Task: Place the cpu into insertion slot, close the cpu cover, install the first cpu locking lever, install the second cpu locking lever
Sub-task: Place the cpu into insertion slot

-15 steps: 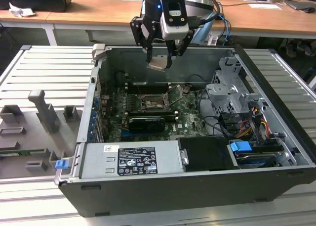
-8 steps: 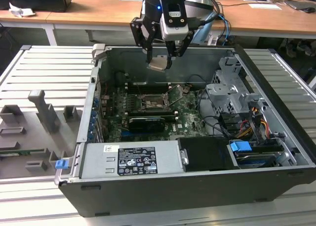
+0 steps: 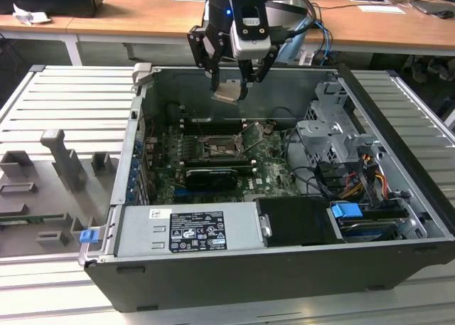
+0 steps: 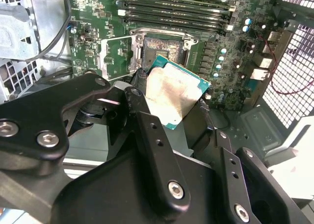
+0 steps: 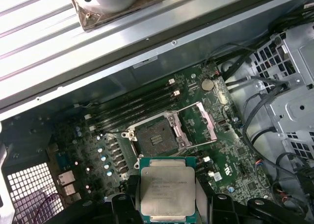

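Observation:
My gripper point(image 3: 229, 90) hangs over the open computer case, shut on the cpu point(image 3: 227, 92), a small square chip with a dull silvery top. In both wrist views the cpu point(image 5: 167, 189) point(image 4: 171, 94) sits between the black fingers point(image 5: 124, 207), held by two opposite edges above the motherboard. The insertion slot point(image 5: 154, 138) point(image 4: 160, 49) point(image 3: 215, 144) lies bare below and apart from the chip. The cpu cover point(image 5: 198, 122) point(image 4: 116, 57) point(image 3: 253, 136) stands swung open beside the slot, on the exterior view's right.
The case walls point(image 3: 242, 72) ring the motherboard. Memory sticks point(image 5: 132, 106) lie behind the slot and a long black card point(image 3: 211, 176) in front. A drive cage point(image 3: 334, 136) with cables is on the exterior view's right, a power supply point(image 3: 188, 229) in front. Grey fixtures point(image 3: 60, 161) stand left.

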### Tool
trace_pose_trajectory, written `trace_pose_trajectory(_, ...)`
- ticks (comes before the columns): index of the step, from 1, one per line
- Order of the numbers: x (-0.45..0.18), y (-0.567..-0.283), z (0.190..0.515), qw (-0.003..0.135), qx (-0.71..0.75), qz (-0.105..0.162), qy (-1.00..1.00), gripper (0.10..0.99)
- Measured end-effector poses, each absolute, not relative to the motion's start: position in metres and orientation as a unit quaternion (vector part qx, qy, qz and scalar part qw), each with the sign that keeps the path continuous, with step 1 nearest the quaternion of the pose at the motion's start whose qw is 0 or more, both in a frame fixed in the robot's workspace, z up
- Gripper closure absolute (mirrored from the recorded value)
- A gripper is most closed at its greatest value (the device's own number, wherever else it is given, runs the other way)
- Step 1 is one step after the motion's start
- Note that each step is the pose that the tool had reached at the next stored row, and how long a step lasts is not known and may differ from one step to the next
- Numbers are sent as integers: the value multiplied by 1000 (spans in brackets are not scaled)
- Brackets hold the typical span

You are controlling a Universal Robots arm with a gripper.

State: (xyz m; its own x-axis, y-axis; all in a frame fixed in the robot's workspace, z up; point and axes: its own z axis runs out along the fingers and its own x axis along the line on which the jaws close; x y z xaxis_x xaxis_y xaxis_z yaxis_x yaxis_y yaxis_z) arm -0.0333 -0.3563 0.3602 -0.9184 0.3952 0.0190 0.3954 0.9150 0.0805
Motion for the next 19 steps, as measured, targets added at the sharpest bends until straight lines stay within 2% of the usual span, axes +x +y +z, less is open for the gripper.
trace_pose_trajectory(19,-33,-356,358,1,-206,-41,-978,549)
